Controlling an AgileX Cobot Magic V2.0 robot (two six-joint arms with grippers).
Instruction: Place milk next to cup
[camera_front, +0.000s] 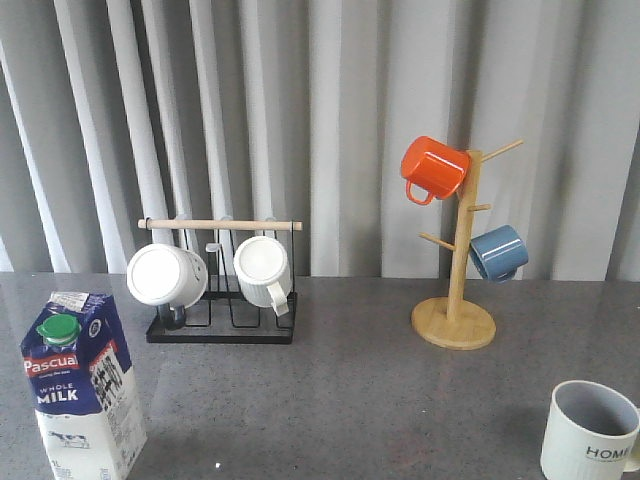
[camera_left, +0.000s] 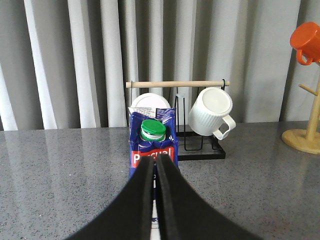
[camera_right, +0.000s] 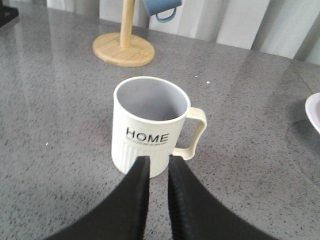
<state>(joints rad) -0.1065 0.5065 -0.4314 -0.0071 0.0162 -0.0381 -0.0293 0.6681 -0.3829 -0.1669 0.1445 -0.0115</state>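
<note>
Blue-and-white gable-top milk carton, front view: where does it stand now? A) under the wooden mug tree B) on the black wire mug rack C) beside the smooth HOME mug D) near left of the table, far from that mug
D: the blue-and-white gable-top milk carton stands at near left, the pale smooth HOME mug at near right.

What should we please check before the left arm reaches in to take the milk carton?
1. Milk upright on the table, green cap on: ok.
2. Left gripper lined up with the carton: ok; its fingers sit nearly closed, too narrow to take it: not ok.
3. Cup upright at the table's right side: ok.
4. Bare table between milk and cup for the carry: ok.
5. Right gripper close behind the cup, possibly in the placing area: cannot tell.
</note>
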